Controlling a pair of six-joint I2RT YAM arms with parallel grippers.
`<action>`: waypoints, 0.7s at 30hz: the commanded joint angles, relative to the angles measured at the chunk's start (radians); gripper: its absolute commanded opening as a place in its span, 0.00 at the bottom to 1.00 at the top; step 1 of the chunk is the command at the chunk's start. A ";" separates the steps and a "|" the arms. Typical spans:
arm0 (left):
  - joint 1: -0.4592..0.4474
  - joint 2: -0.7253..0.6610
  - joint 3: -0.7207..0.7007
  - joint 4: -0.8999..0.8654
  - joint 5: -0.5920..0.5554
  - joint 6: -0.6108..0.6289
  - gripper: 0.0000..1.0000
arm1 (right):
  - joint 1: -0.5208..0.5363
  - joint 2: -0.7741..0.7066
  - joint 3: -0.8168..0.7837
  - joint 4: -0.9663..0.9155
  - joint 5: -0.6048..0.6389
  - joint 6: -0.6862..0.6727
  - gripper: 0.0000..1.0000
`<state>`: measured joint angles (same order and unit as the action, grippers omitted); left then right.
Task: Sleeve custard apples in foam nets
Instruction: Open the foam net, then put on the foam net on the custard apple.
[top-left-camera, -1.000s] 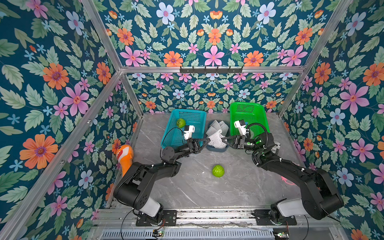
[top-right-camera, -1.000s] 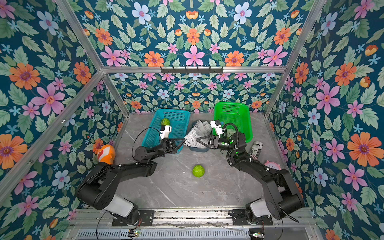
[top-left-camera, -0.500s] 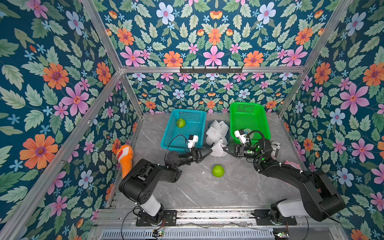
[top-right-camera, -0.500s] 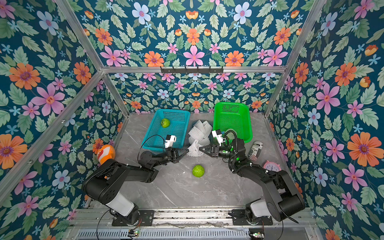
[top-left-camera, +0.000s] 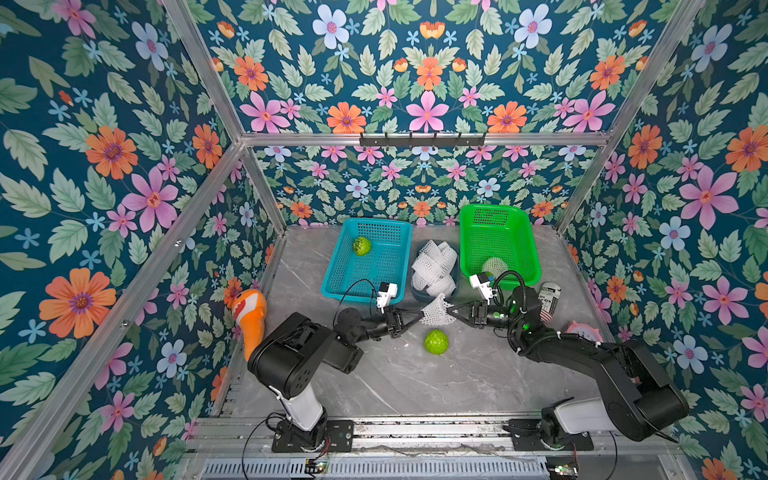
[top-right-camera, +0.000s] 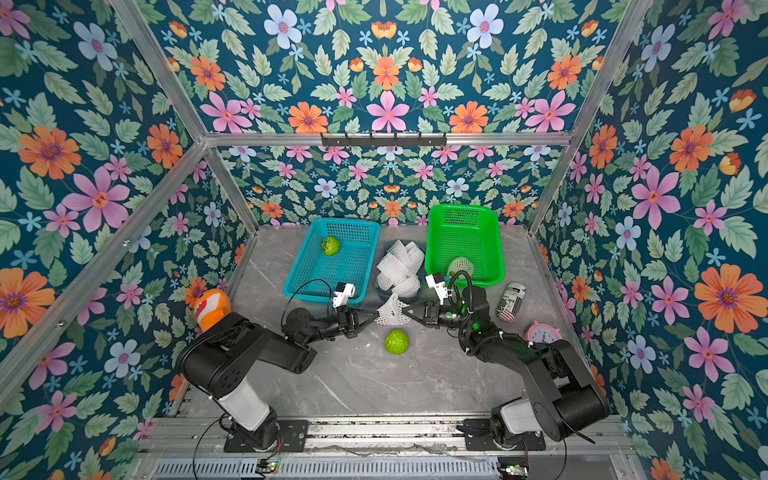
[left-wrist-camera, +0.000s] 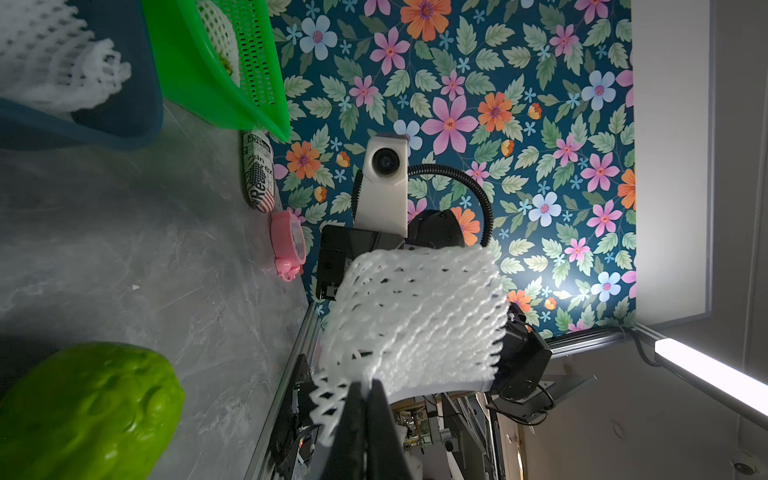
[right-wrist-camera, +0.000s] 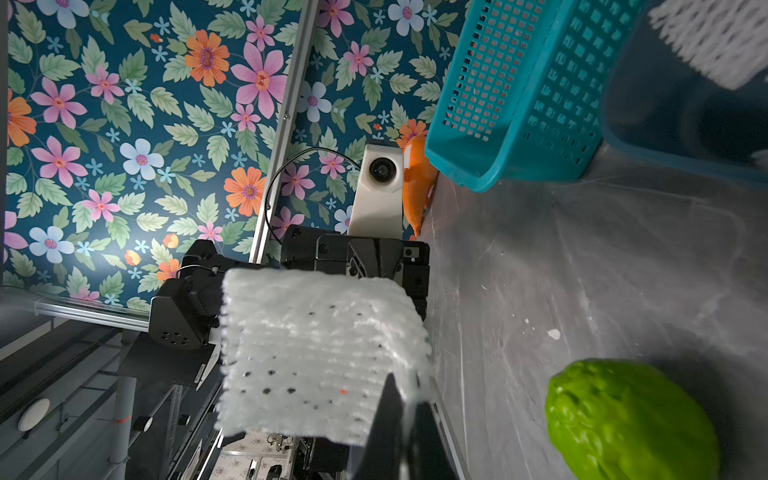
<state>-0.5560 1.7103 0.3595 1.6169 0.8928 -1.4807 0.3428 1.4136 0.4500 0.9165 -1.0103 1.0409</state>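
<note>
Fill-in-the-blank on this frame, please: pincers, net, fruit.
The foam net hangs between the left pincer and the ____ pincer.
The bare custard apple in a basket lies in the ____ basket.
The sleeved custard apple lies in the ____ basket.
Missing: right; teal; green.

Teal basket (top-left-camera: 370, 270), dark bin (left-wrist-camera: 124, 120), green basket (top-left-camera: 498, 241) stand abreast; toy fish (top-left-camera: 249, 316), can (top-left-camera: 549, 301), pink clock (top-left-camera: 582, 332) near walls.
</note>
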 joint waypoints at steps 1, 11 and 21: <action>-0.020 0.025 -0.008 0.101 0.017 0.037 0.00 | 0.000 0.011 -0.019 0.023 0.001 -0.024 0.00; -0.033 0.079 -0.073 0.102 -0.005 0.084 0.00 | 0.001 0.090 -0.069 0.075 0.005 -0.035 0.00; -0.036 0.139 -0.091 0.100 -0.005 0.116 0.00 | 0.011 0.149 -0.091 0.050 0.016 -0.098 0.00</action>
<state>-0.5900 1.8378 0.2695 1.6188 0.8871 -1.3945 0.3492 1.5558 0.3599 0.9539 -1.0084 0.9836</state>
